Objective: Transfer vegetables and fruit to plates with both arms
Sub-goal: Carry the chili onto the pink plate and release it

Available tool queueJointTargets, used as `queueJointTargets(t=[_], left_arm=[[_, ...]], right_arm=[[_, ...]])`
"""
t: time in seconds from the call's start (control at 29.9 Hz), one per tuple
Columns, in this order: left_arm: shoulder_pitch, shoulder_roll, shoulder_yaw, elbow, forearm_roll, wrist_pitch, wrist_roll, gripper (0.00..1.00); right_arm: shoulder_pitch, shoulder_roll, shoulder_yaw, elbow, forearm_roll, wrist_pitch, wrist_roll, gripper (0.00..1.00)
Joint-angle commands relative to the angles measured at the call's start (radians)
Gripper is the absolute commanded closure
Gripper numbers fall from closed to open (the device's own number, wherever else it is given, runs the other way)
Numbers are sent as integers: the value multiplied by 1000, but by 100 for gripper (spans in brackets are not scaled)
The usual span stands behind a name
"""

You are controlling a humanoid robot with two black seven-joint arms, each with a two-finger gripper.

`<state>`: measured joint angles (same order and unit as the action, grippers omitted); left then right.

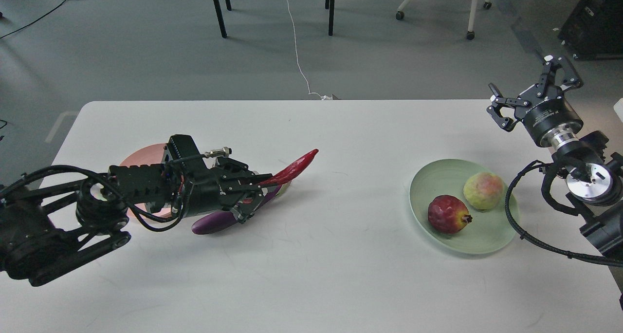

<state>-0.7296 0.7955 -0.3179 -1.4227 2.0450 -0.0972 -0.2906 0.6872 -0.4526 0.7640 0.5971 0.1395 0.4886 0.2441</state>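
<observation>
My left gripper [263,183] is clamped on the red chili pepper [294,167], held above the table [311,274]. Purple eggplant [219,222] lies beneath it, beside the pink plate [141,158], possibly touching its rim. Right gripper [530,87] spread wide, holding nothing. Pomegranate [448,214] and yellow-green fruit [483,191] sit on the green plate [486,240].

Two plates, pink [141,160] and green [486,240], two fruits, pomegranate [448,214] and yellow-green fruit [483,191], one eggplant [216,222], one chili [294,167]
</observation>
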Motion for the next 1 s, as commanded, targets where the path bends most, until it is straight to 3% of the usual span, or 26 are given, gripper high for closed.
queueJointTargets(t=[0.0,0.2,0.3,0.43,0.74,0.97], left_arm=[[13,76,8,122,-126,36,-1,91],[58,68,13,339,-137,63,-2,87],[67,47,13,383,-138,63,-2,74],[93,33,16,383,-137,63,-1,54],[81,28,11,367,-135,62,-2,29],[41,14,14,160,-106,62,7,30]], right_arm=[[0,0,0,0,0,0,0,1],[2,6,-8,3,-1,0,0,1],[8,6,-9,4,-3,0,0,1],[8,6,-9,4,-3,0,0,1],[5,6,-11,4,-5,0,0,1],[3,6,-12,6,-8,0,0,1]])
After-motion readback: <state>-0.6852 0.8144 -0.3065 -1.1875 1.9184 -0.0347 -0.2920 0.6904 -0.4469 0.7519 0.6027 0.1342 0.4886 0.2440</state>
